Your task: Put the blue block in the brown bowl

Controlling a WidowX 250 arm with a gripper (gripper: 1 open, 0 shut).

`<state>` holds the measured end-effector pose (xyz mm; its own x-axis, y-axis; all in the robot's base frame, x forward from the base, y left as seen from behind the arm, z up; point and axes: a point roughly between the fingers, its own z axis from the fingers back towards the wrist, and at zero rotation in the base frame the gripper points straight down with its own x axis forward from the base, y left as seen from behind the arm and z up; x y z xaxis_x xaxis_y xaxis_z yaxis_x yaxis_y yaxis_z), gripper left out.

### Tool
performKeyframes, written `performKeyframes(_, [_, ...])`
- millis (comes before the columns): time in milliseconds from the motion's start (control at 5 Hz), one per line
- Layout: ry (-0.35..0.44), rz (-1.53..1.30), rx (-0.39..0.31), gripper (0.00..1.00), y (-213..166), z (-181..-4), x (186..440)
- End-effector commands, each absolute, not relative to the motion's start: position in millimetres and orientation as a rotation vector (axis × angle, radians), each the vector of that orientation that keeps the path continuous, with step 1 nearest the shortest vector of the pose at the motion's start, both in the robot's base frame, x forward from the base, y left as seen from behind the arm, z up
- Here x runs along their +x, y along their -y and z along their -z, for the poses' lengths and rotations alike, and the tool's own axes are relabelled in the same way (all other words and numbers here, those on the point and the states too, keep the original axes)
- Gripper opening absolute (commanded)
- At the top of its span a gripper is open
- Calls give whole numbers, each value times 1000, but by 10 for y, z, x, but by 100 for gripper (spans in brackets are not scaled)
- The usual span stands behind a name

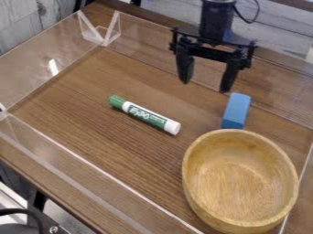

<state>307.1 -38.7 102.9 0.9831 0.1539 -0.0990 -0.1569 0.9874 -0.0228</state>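
The gripper [211,76] is pointing straight down over the wooden tabletop [98,87], its two dark fingers spread wide and carrying nothing. That wide gap looks deliberate: open jaws are what a descent over a small object calls for, so the arm appears to be lining up for a pick, not yet making one.

Just below and slightly to the viewer's right of the fingertips, the blue block [236,110] is lying flat on the wood, its long side running roughly away from the camera. One finger is hanging just above the block's far end, and whether it is touching cannot be told from this angle; the block is not yet sitting between the fingers. The gripper would probably need to shift a little toward the block's middle before lowering, so the fingers straddle its narrow width.

Nearer the camera than the block, and close beside it, the brown bowl [208,208] is sitting empty, rim up, so the carry from block to bowl should be short.

Well off to the viewer's left of the gripper, a green-and-white marker [143,114] is lying diagonally on the table, clear of the likely path. Transparent walls [61,151] are enclosing the work area.
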Motion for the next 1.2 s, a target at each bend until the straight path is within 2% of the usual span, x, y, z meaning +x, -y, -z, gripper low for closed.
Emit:
performKeyframes(0, [-22,-202,-60,100,529,-1155,3233])
performKeyframes(400, [4,-227,-96,100,746,-1049,3366])
performKeyframes(1000, [13,-239,-113,100,854,-793,3451])
